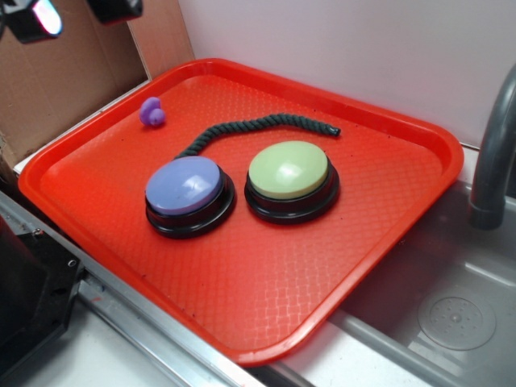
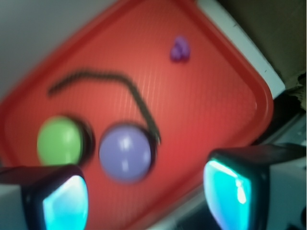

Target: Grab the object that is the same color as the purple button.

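Wide apart stand the two fingers of the claw (image 2: 146, 196), with nothing between them, as the wrist view shows at its lower edge; their pads (image 2: 64, 203) glow cyan, and the claw hangs well above the red tray (image 1: 387, 242). In the exterior view only a bit of it shows at the upper left corner. Taking the purple button (image 1: 185, 188) as the landmark: it sits near the middle of the tray on a black base, and the light green button (image 1: 289, 171) stands just beside it on the side toward the sink (image 1: 451, 322), the two bases near but apart as far as can be told. The dark rope (image 1: 258, 125) runs from the purple button's far edge, curving away behind the green one. The small purple lumpy piece (image 1: 151, 112) (two rounded blobs joined) lies well apart from the purple button, toward the tray's far left corner near the rim, beside the cardboard (image 1: 64, 81). A grey faucet (image 1: 496, 153) rises beyond the tray, on the green button's side. The wrist view is blurred.
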`<state>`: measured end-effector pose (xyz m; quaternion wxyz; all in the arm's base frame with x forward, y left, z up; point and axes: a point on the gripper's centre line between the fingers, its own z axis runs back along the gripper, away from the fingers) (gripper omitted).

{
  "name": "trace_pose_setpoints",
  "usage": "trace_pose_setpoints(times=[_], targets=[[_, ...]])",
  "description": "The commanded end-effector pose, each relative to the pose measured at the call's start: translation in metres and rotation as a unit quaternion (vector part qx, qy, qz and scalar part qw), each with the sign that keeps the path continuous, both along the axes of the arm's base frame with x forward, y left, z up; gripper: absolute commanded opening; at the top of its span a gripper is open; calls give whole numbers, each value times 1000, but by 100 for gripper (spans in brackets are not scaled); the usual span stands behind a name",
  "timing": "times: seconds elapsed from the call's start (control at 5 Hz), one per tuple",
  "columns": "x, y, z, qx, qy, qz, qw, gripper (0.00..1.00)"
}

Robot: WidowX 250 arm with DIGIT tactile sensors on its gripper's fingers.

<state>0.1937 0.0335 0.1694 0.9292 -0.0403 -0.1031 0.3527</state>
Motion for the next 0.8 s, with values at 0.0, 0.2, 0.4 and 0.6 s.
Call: trace_pose_setpoints(times=[0.0, 0.2, 0.4, 0.6], targets=[[49, 53, -41, 53, -53, 163, 984, 100], [65, 73, -73, 73, -42, 221, 972, 100], [76, 88, -100, 86, -43, 257, 962, 100], [77, 101, -115, 94, -35, 288, 952, 100]])
